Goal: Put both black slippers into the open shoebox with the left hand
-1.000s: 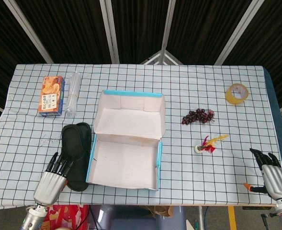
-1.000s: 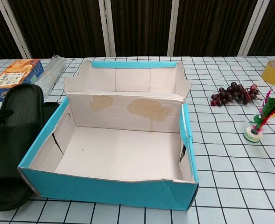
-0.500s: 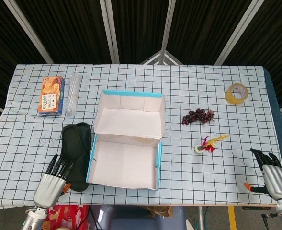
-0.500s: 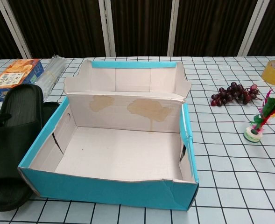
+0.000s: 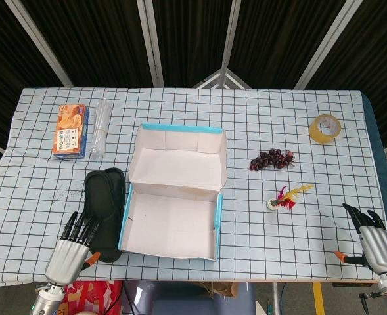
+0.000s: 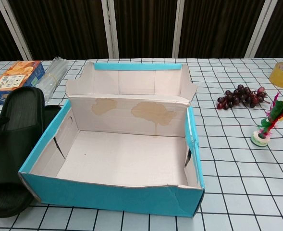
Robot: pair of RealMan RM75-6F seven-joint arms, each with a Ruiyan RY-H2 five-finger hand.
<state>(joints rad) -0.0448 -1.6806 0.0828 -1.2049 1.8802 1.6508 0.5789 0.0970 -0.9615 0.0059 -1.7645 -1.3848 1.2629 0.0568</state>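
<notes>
Two black slippers (image 5: 103,207) lie stacked on the checked table, just left of the open shoebox (image 5: 174,191). In the chest view the slippers (image 6: 14,144) fill the left edge beside the box's blue wall (image 6: 107,196), and the box is empty inside. My left hand (image 5: 68,252) hovers at the table's near edge, fingers spread and pointing at the slippers' near end, holding nothing. My right hand (image 5: 374,241) hovers at the near right corner, fingers apart and empty.
An orange snack box (image 5: 70,130) and a clear plastic packet (image 5: 99,128) lie at the far left. Dark grapes (image 5: 271,159), a feathered shuttlecock (image 5: 286,197) and a yellow tape roll (image 5: 326,128) sit right of the shoebox.
My left hand has barely moved and is still at the slippers' near end. The slippers, box and right hand have not moved.
</notes>
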